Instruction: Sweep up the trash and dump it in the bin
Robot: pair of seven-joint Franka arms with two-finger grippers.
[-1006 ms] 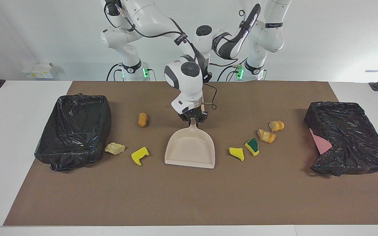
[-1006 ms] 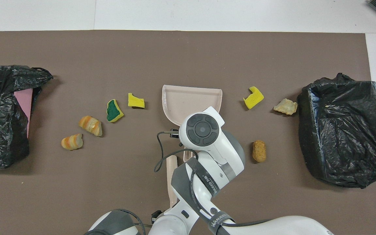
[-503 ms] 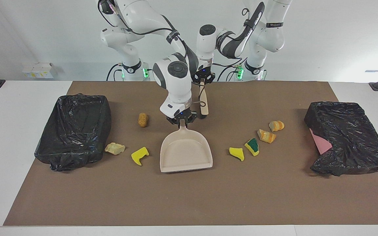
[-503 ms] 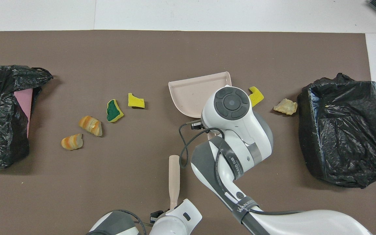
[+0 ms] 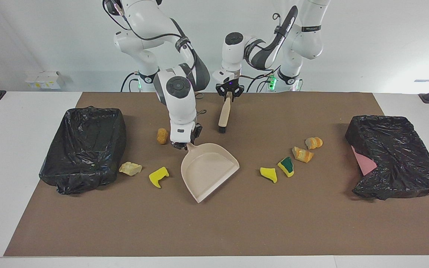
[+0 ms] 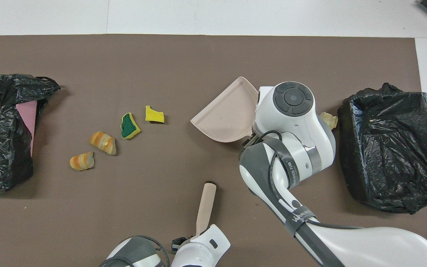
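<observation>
My right gripper (image 5: pixel 185 143) is shut on the handle of the beige dustpan (image 5: pixel 207 169), whose mouth is turned slantwise toward the left arm's end. My left gripper (image 5: pixel 229 92) is closing on the beige brush (image 5: pixel 224 111), which hangs tilted with its dark bristle end low over the mat. Trash lies on both sides of the pan. Toward the right arm's end are a brown lump (image 5: pixel 161 136), a pale chunk (image 5: pixel 130 168) and a yellow foam piece (image 5: pixel 158 176). Toward the left arm's end are a yellow piece (image 5: pixel 268 174), a green-and-yellow sponge bit (image 5: pixel 286 166) and two orange lumps (image 5: pixel 302 154).
A black-bagged bin (image 5: pixel 84 149) stands at the right arm's end of the brown mat (image 5: pixel 214 230). Another bagged bin (image 5: pixel 397 160), with pink showing at its side, stands at the left arm's end. In the overhead view my right arm covers the brown lump and one yellow piece.
My right gripper has carried the dustpan toward the right arm's end and turned its mouth slantwise. My left gripper has stayed in place at the brush.
</observation>
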